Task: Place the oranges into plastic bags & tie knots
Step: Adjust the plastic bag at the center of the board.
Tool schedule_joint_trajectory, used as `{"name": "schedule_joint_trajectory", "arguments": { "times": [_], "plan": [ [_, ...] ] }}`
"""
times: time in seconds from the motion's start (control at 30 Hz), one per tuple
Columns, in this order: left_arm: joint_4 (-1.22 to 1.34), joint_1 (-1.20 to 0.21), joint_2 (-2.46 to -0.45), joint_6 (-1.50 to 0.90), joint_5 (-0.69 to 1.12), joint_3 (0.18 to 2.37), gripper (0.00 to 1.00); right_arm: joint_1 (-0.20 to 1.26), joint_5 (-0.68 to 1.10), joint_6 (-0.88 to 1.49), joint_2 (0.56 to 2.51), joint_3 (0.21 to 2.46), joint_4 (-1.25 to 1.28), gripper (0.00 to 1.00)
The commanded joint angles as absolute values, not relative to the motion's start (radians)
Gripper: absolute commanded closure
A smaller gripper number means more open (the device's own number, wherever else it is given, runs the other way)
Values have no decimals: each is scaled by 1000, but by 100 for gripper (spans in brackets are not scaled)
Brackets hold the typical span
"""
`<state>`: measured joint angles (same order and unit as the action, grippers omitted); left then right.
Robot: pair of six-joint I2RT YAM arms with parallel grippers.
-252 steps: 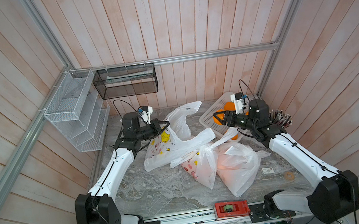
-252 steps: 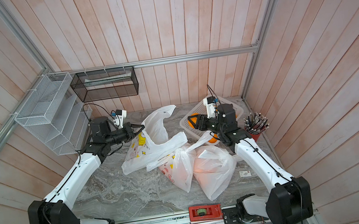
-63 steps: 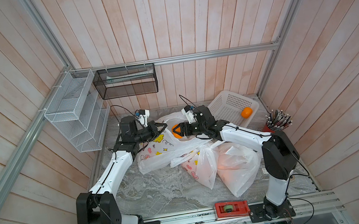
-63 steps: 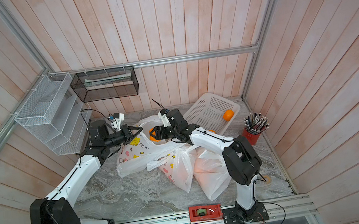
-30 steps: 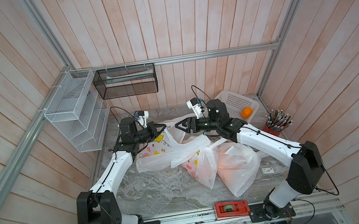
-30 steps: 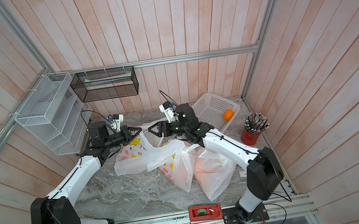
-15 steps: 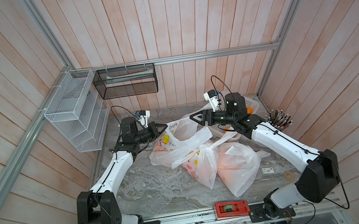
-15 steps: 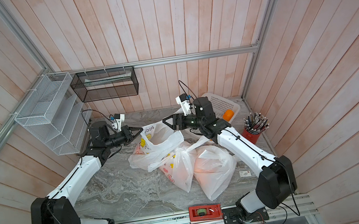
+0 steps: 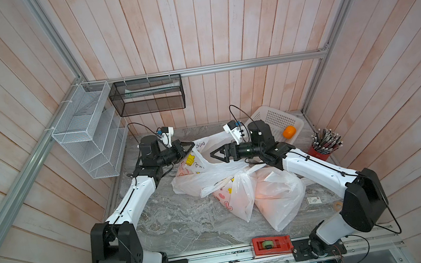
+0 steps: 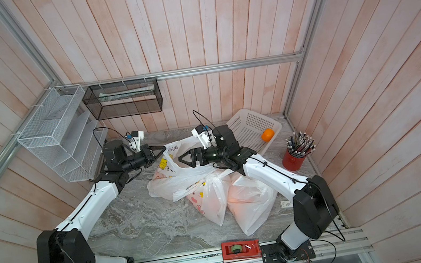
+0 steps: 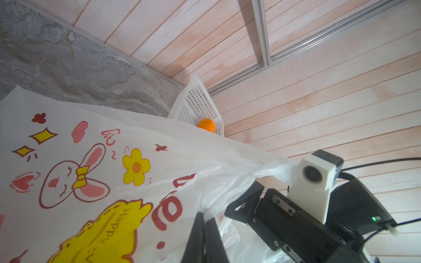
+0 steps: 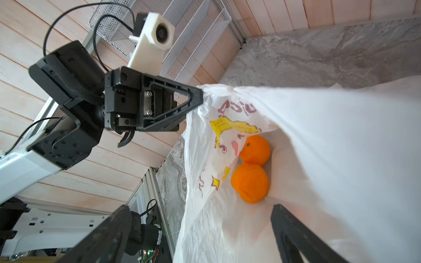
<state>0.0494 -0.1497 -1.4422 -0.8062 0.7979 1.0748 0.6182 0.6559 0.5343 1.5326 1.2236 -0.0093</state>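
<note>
My left gripper (image 9: 192, 149) (image 10: 163, 149) (image 11: 206, 218) is shut on the rim of a printed plastic bag (image 9: 203, 166) (image 10: 176, 173) (image 11: 91, 170), holding its mouth up. Two oranges (image 12: 255, 150) (image 12: 250, 185) lie inside that bag (image 12: 319, 136). My right gripper (image 9: 212, 155) (image 10: 180, 160) (image 12: 200, 209) hovers open at the bag's mouth with nothing held. Another orange (image 9: 289, 132) (image 10: 267, 135) (image 11: 206, 125) sits in the white basket. Two filled bags (image 9: 233, 196) (image 9: 279, 195) lie in front; whether their bunched tops are knots I cannot tell.
The white perforated basket (image 9: 272, 120) stands at the back right, behind my right arm. A red cup of pencils (image 9: 323, 144) is at the right edge. A wire rack (image 9: 89, 132) and a black mesh bin (image 9: 147, 96) hang on the walls. A red tape dispenser (image 9: 271, 245) sits at the front rail.
My right gripper brought an orange from the basket to the held bag and no longer holds it; its jaws have spread wider over the last second. The left gripper keeps its hold.
</note>
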Motion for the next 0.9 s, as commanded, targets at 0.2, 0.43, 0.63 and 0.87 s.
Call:
{"name": "schedule_joint_trajectory", "arguments": {
  "times": [0.2,0.43,0.63,0.87],
  "plan": [
    [101,-139,-1467,-852,713,1120,100,632,693,436,1384,1181,-95,2],
    [74,-130,-1467,-837,703,1116,100,603,692,424,1339,1232,-112,2],
    [68,-102,-1438,-834,700,1085,100,478,721,458,1287,1236,-99,2],
    [41,-86,-1417,-816,684,1070,100,279,647,454,1266,1239,-203,3]
  ]
}}
